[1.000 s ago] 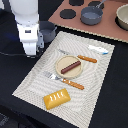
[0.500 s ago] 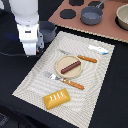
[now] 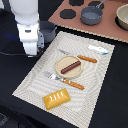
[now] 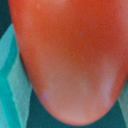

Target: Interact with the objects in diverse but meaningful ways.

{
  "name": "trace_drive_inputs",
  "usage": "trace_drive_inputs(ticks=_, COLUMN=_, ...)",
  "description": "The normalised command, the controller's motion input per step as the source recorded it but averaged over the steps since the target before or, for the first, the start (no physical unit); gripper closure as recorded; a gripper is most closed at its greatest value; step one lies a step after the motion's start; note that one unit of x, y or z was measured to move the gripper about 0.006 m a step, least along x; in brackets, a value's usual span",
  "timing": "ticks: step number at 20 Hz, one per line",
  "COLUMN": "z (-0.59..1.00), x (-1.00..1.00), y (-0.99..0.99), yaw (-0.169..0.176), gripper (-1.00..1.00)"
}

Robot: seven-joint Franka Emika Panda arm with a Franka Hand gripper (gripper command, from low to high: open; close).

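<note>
A red tomato (image 4: 70,55) fills the wrist view, pressed close to the camera, so my gripper (image 3: 31,48) appears shut on it. The fingers are visible at both sides of the wrist view. In the exterior view the gripper hangs beside the striped placemat (image 3: 35,80) near its left edge. A brown sausage (image 3: 70,66) lies on a round tan plate (image 3: 59,62) at the mat's middle. The yellow scored bread loaf (image 3: 56,98) lies at the mat's near edge. A pale silvery flat piece (image 3: 99,49) lies at the far right corner. A grey handled pot (image 3: 91,15) stands on the stove board.
An orange-handled knife (image 3: 87,59) and fork (image 3: 72,83) flank the plate. A dark grey pot (image 3: 48,31) sits just behind the arm. The brown stove board (image 3: 111,27) with black burners (image 3: 67,13) and a tan bowl (image 3: 122,17) lies at the back right.
</note>
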Motion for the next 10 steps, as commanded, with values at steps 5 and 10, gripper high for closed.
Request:
trace_drive_inputs(ticks=5, z=0.91, x=0.8, y=0.01, yaw=0.002, gripper=1.0)
trace_drive_inputs(ticks=10, z=0.51, x=1.0, y=0.25, yaw=0.0, gripper=1.0)
